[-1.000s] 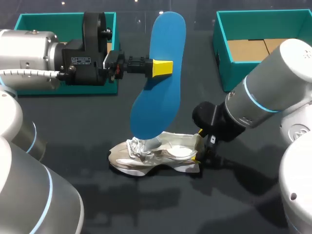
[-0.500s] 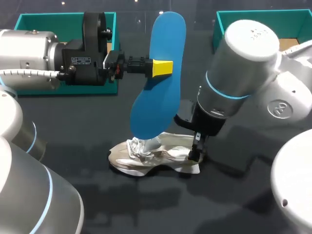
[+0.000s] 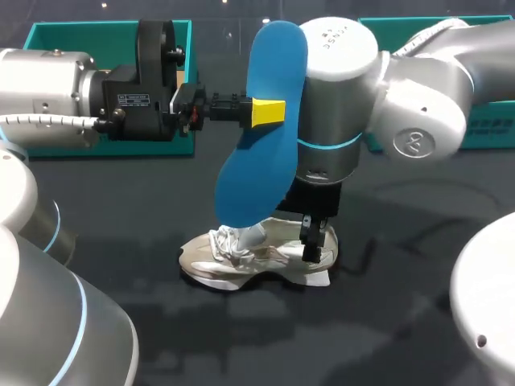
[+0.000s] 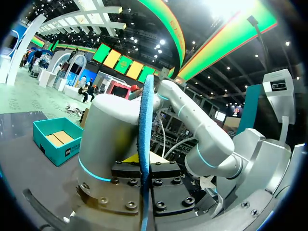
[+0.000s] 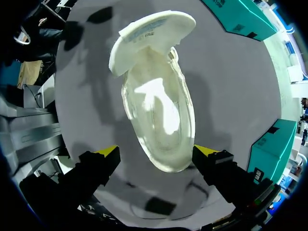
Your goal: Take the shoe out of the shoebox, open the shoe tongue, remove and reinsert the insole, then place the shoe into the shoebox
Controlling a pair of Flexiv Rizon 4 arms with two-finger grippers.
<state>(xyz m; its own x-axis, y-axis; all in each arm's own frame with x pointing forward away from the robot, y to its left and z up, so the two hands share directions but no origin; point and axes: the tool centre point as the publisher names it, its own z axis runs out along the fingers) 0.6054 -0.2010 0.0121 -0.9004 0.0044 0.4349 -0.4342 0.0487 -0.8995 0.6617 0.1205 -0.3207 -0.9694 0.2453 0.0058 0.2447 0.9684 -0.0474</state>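
Observation:
My left gripper is shut on a blue insole, which hangs upright above the table and shows edge-on between the fingers in the left wrist view. Under its lower end a pale beige shoe stands on the dark table. My right arm reaches in over the shoe, and its gripper hangs above the heel. The right wrist view looks straight down into the empty shoe, whose tongue is pulled open. There my right gripper is open, a yellow tip on either side of the heel, neither touching it.
A teal shoebox stands at the back left behind my left arm. A second teal box at the back right is mostly hidden by my right arm. The dark table is bare in front of the shoe.
My right arm has swung in from the right and now stands over the shoe's heel, its gripper pointing down. The left arm and the insole have not moved.

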